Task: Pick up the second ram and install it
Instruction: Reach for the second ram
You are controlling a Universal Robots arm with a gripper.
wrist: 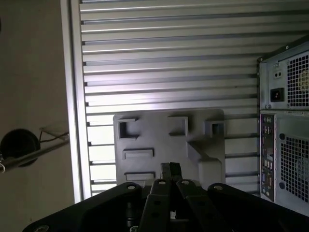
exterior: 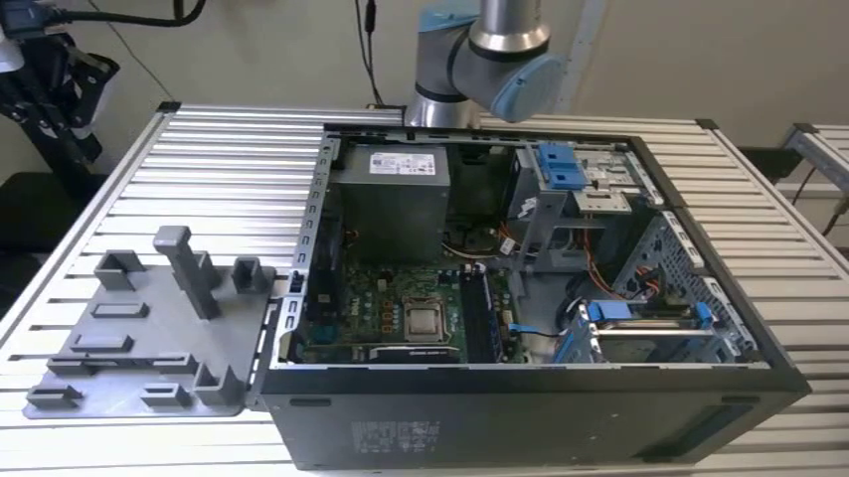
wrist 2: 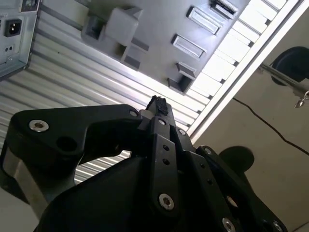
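Gripper point(wrist: 170, 169) nearest the lens in both wrist views: fingertips pressed together, nothing seen between them. It hangs well above the grey fixture tray point(wrist: 159, 140), pointing down at it, likely a survey height rather than a grasp height.

Tray lies flat on the slatted table point(wrist: 169, 58), just beside the open computer case point(exterior: 531, 388). Its pockets and upright posts probably serve to stand parts at known spots for a pick from above. Pockets facing the first wrist view look vacant.

Case lies on its side, lid off, so the board faces up and a straight descent can reach it. Processor point(exterior: 424, 320) sits mid-board; dark memory slots point(exterior: 484, 318) run just beside it, on the exterior view's right.

Second ram: cannot be told apart from those dark slot strips, so whether it is seated there cannot be told.
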